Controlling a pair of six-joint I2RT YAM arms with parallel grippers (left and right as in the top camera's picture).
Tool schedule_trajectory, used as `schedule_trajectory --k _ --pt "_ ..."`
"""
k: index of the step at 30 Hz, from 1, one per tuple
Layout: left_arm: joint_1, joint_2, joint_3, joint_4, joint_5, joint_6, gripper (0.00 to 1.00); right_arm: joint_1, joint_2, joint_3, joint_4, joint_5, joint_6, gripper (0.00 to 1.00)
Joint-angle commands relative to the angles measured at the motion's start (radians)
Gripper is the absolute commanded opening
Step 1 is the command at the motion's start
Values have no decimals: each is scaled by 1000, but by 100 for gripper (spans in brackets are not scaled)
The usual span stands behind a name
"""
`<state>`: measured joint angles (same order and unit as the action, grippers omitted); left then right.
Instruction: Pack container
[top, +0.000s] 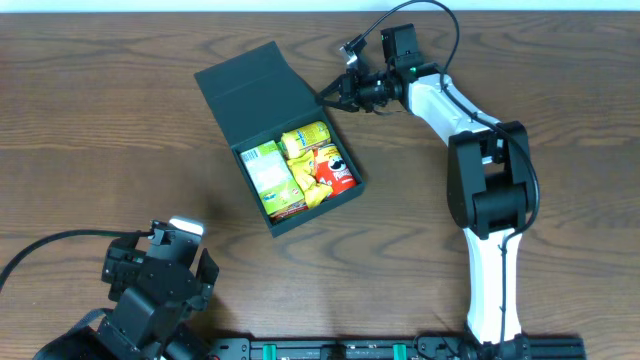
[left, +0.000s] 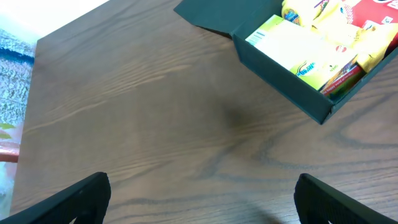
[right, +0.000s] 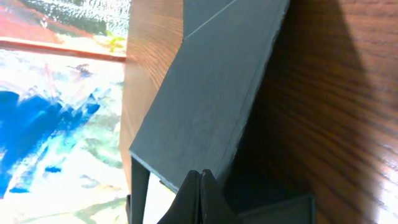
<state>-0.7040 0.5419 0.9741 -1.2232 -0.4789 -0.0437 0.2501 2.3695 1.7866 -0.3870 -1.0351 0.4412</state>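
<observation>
On the surface (top: 100, 130): dark wood grain, with the container (top: 318, 213) about mid-frame from overhead, a bit toward the far side and between the two arms.
Container: dark green square box, mouth facing up, flap lid (top: 255, 92) swung open on the far-left side.
What's inside: pretty full. A light-green carton (top: 268, 175) lies along the left wall, a yellow packet (top: 305, 140) sits in the far corner, and a red and yellow packet (top: 335, 170) is against the right wall. All of them are packed touching each other.
Which way it points: the box sits diagonally, not square to the surface edges. With the lid out, the long axis runs far-left to near-right, and one corner of the box aims at the near edge.
Right end effector (top: 328, 92): fingers pinched fully together with nothing between them, tip right at the lid's right edge. Can't tell if it's actually touching.
Left end effector (left: 202, 180): spread wide and holding nothing, hanging over bare wood near the front-left, well apart from the box.
</observation>
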Motion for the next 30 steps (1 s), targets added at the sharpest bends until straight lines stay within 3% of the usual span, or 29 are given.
schedule_trajectory --k 1,5,11,24,30 --pt "-2 -3 11 0 -19 14 95 -13 -15 1 -31 -45 4 1" --pt "-2 -3 11 0 -19 14 95 -13 -59 1 -177 -33 -103 1" --pt "-2 -3 11 0 -19 14 95 3 -110 1 -432 168 -211 1" --pt "-2 -3 11 0 -19 14 95 90 -206 -5 -663 520 -282 1" --pt "-2 -3 11 0 -19 14 95 150 -327 -121 -652 726 -282 1"
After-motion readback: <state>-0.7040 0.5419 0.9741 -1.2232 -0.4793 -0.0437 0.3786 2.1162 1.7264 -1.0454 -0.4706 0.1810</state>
